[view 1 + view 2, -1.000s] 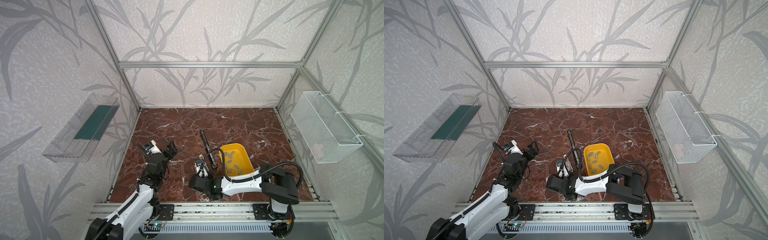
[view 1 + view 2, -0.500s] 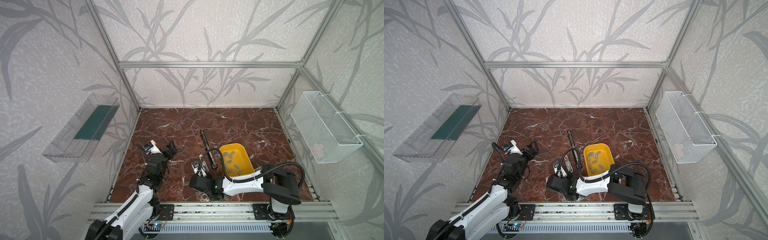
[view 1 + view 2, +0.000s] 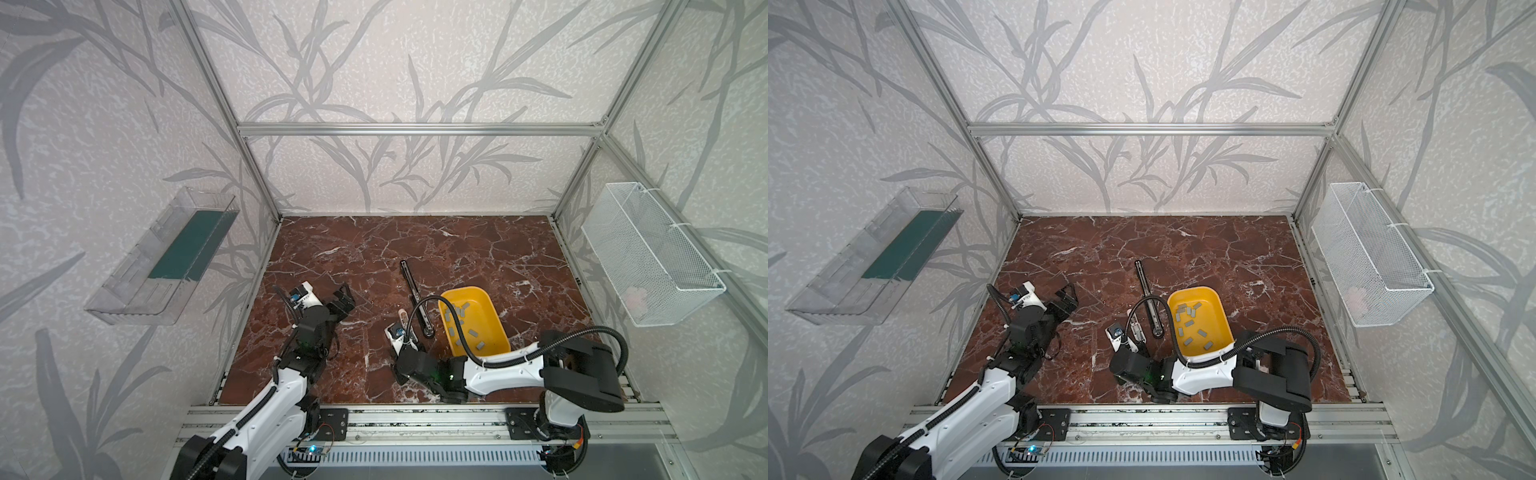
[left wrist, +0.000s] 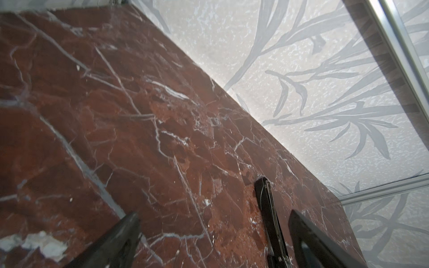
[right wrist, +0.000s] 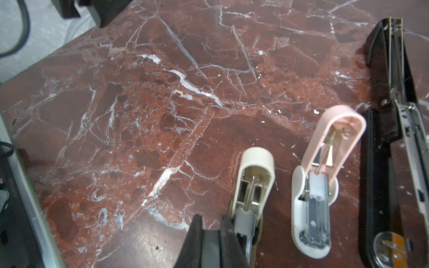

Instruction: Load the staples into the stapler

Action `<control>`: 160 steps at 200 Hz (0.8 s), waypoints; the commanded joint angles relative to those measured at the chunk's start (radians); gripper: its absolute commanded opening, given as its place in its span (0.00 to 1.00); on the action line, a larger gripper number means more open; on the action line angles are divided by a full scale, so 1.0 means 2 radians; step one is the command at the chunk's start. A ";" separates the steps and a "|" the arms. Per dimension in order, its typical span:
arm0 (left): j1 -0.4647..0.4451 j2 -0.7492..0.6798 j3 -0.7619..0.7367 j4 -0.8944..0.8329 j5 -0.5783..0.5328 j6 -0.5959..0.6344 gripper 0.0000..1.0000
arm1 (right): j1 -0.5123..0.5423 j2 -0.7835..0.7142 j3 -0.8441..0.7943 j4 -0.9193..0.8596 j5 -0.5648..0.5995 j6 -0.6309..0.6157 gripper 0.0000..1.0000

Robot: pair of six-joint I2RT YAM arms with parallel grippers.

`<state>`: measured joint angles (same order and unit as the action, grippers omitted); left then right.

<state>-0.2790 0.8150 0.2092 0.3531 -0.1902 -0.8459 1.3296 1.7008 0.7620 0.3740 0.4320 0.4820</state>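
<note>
My right pincer [image 5: 210, 219] is pinched nearly closed, with a grey strip of staples between its tips. It sits just beside the open cream stapler [image 5: 253, 183]. The other staples [image 3: 451, 331] lie loose in the bin [image 3: 469, 293], off to that pincer's right, past the pink stapler [image 5: 320, 185] and the black stapler [image 5: 394, 139]. All three staplers run lengthwise, parallel, away from my base. My left pincer [image 3: 341, 297] gapes wide and empty, well apart from the bin. The right arm is nearer, so I judge it should load its strip into the cream stapler.
</note>
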 commanded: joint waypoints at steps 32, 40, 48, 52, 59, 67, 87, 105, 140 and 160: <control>0.003 -0.166 0.021 -0.311 0.093 -0.055 0.98 | -0.003 -0.016 -0.027 0.039 0.010 -0.006 0.00; 0.003 -0.209 0.021 -0.352 0.085 -0.033 0.99 | -0.004 -0.015 -0.027 0.036 0.010 -0.003 0.00; 0.003 -0.253 0.022 -0.383 0.075 -0.008 0.99 | -0.004 -0.014 -0.026 0.029 0.012 0.003 0.00; 0.003 -0.273 0.021 -0.392 0.070 0.007 0.99 | -0.004 -0.013 -0.026 0.028 0.012 0.004 0.00; 0.003 -0.309 0.022 -0.406 0.062 0.023 0.99 | -0.004 -0.013 -0.026 0.028 0.011 0.005 0.00; 0.003 -0.346 0.024 -0.417 0.058 0.035 0.99 | -0.004 -0.012 -0.028 0.032 0.012 0.005 0.00; 0.003 -0.408 0.023 -0.433 0.040 0.062 0.99 | -0.004 -0.011 -0.038 0.056 0.011 -0.002 0.00; 0.003 -0.374 0.022 -0.427 0.017 0.055 0.99 | -0.006 -0.006 -0.039 0.062 0.012 -0.006 0.00; 0.003 -0.302 0.025 -0.387 0.049 0.072 0.99 | -0.009 0.014 -0.020 0.031 0.018 -0.008 0.00; 0.003 -0.279 0.033 -0.390 0.061 0.072 0.99 | -0.010 0.018 -0.018 0.029 0.018 -0.009 0.00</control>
<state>-0.2790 0.2173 0.2424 -0.4191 -0.0929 -0.7292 1.3151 1.7145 0.7036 0.4477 0.4435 0.4759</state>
